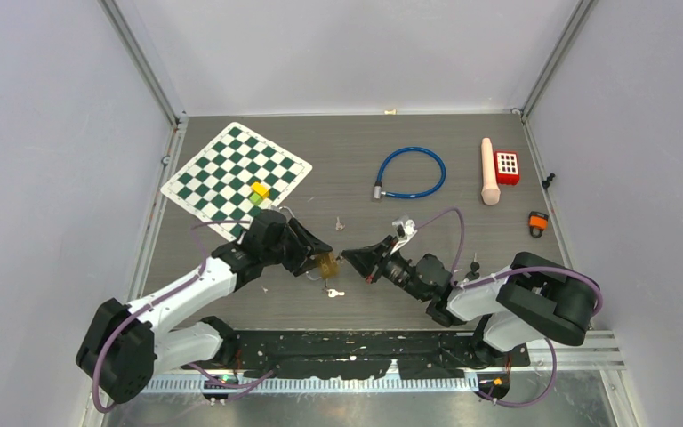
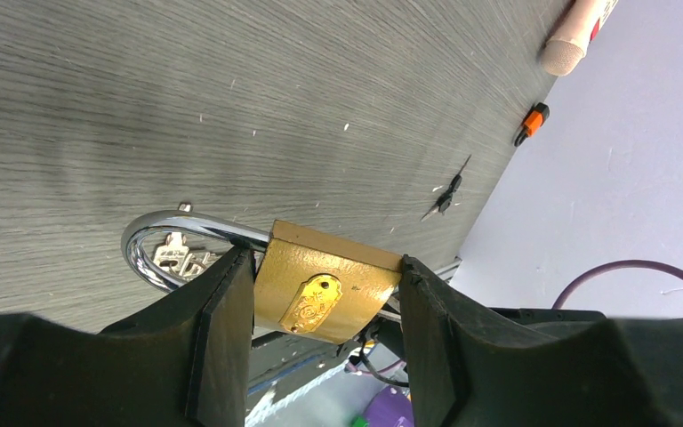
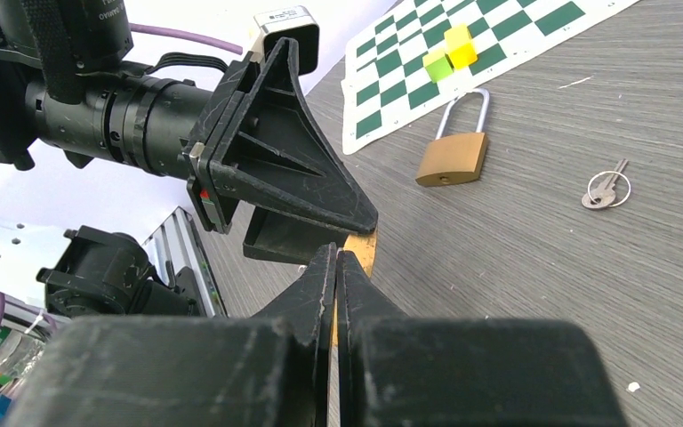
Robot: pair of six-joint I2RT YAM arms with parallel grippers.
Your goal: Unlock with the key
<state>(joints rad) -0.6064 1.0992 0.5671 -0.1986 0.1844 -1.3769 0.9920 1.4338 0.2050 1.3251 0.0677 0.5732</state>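
Observation:
My left gripper (image 1: 320, 264) is shut on a gold padlock (image 2: 325, 289), its fingers clamping the body's two sides above the table. The chrome shackle (image 2: 156, 233) sticks out to the left. My right gripper (image 3: 336, 253) is shut, its tips right at the edge of the padlock (image 3: 365, 245); a small key shows at its fingertips. A key ring (image 1: 333, 292) lies on the table under the padlock, and another key (image 1: 340, 222) lies farther back. A second padlock (image 3: 452, 156) lies by the chessboard.
Chessboard mat (image 1: 234, 169) at back left carries a yellow cube (image 1: 259, 189) and a green cube (image 1: 255, 199). A blue cable lock (image 1: 411, 173), a beige cylinder (image 1: 490, 171), a red keypad block (image 1: 506, 166) and an orange item (image 1: 538, 221) lie at back right.

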